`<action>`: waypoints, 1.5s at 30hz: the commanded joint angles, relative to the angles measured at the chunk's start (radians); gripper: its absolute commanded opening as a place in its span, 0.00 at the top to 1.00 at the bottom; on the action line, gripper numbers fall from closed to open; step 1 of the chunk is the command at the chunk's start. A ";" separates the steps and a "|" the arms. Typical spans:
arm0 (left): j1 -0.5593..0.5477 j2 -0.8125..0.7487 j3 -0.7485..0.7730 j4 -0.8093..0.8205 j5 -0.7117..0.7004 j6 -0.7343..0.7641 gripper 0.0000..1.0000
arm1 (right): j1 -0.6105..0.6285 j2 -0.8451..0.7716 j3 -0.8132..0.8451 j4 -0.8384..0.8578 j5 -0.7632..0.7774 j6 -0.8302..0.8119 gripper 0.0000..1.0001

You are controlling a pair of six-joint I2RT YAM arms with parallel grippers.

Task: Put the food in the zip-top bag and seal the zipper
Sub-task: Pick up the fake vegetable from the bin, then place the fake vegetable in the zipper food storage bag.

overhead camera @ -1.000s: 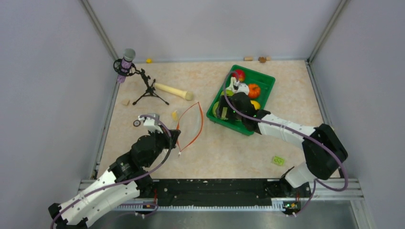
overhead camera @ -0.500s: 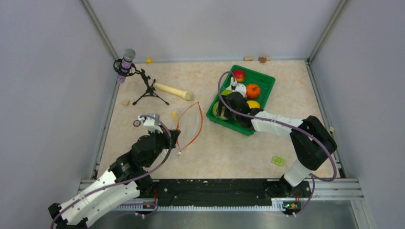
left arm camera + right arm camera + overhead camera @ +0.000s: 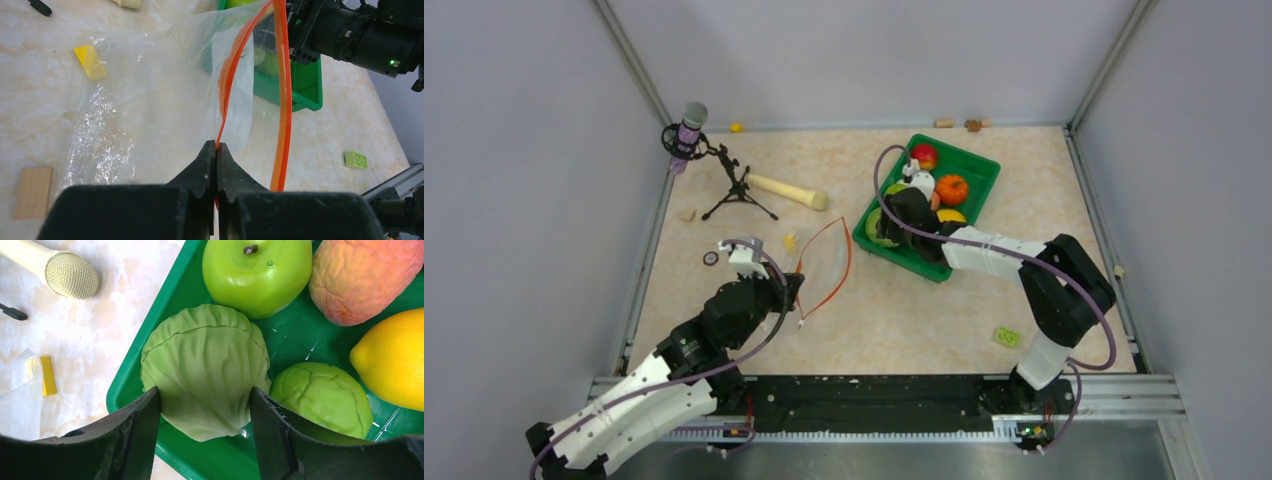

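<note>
The clear zip-top bag lies left of centre, its mouth held open. My left gripper is shut on the near side of the orange-red zipper and shows in the top view. The food lies in the green tray: red apple, pumpkin, garlic. My right gripper reaches into the tray's near left corner, both fingers pressed against the pale green cabbage. Beside it lie a green apple, a peach, a lemon and another pale green piece.
A cream handheld microphone and a microphone on a tripod stand at the back left. A yellow wedge lies by the bag, a green brick at the front right and a wood block near the left arm.
My right arm has reached further left into the tray's corner, and the tray has slid slightly left and back. The left gripper and bag have barely moved.
</note>
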 commanded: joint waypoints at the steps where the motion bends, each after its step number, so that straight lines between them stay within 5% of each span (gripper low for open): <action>1: 0.005 -0.004 -0.002 0.044 0.014 0.011 1.00 | -0.011 0.010 0.041 -0.019 0.008 -0.015 0.75; 9: 0.005 -0.011 0.000 0.036 0.010 0.008 1.00 | -0.010 -0.095 0.012 -0.071 0.069 -0.020 0.95; 22: 0.005 -0.005 0.004 0.037 0.026 0.006 1.00 | -0.010 -0.439 -0.133 -0.035 0.038 -0.088 0.98; 32: 0.005 -0.012 0.005 0.033 0.029 0.006 1.00 | -0.010 -0.696 -0.317 0.314 -0.466 -0.145 0.96; 39: 0.004 -0.013 0.003 0.033 0.024 0.005 1.00 | -0.006 -0.644 -0.329 0.542 -0.897 -0.043 0.96; 45: 0.005 -0.015 0.005 0.029 0.019 0.005 1.00 | 0.086 -0.549 -0.298 0.598 -0.927 -0.037 0.96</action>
